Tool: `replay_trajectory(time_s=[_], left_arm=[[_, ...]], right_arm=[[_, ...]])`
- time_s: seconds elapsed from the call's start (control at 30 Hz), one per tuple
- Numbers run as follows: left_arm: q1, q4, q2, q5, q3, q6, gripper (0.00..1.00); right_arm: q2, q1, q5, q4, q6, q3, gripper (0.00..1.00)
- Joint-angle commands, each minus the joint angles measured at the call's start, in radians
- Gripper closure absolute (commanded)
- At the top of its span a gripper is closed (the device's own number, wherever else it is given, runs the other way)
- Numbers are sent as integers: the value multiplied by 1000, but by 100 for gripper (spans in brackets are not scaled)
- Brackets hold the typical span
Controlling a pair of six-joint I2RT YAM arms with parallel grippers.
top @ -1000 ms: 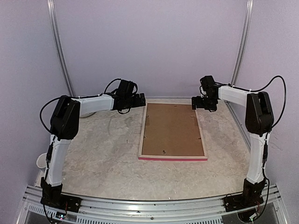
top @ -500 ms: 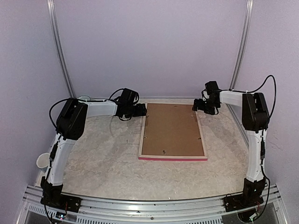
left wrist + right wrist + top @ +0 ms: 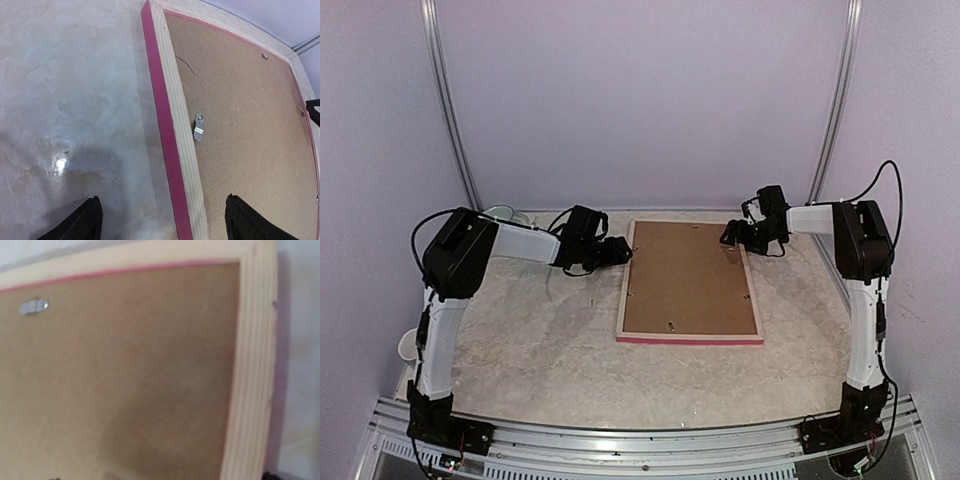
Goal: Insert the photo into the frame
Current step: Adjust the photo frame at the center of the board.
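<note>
Left wrist: frame [image 3: 176,125] rail lies seemingly below the spread left gripper [image 3: 162,212].

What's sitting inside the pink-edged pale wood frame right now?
A plain brown backing board fills the frame, a small metal clip at its edge. Anything beneath the board is hidden.

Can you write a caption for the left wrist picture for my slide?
Left tool open over the frame and its pink-edged rail, a metal clip on the brown backing board.
</note>
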Motion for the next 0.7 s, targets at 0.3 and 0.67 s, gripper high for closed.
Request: replay_trajectory(time_s=[0.3, 0.67], left_arm=[[-88, 96, -289, -13, -315, -105, 15], [-171, 49, -395, -67, -419, -149, 15]], right_arm=[[-184, 142, -22, 35, -21, -249, 15], [-223, 172, -9, 0, -50, -277, 15]])
